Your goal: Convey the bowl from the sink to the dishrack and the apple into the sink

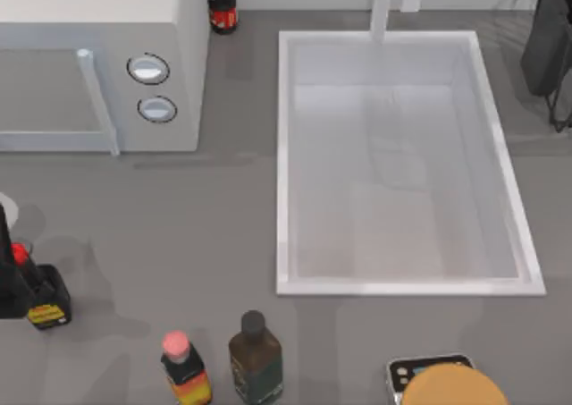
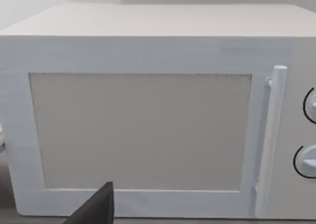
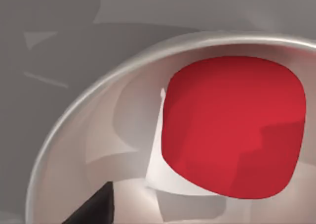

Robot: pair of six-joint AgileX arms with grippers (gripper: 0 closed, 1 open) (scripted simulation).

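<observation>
Below, the apple [image 3: 234, 127] lies in a pale dish [image 3: 64, 135]; pincer states cannot be told.

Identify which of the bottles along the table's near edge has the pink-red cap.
The small bottle, left one of the standing pair. Its neighbour, the dark bottle, is bigger with a dark grey cap; the black bottle sits farther left.

No text, number or brand can be read. Labels are carried by the bottles [image 1: 186, 374] at the front and the one [image 1: 222, 7] at the back, and a small display is borne by the scale [image 1: 420, 370], but nothing on them is legible.
</observation>
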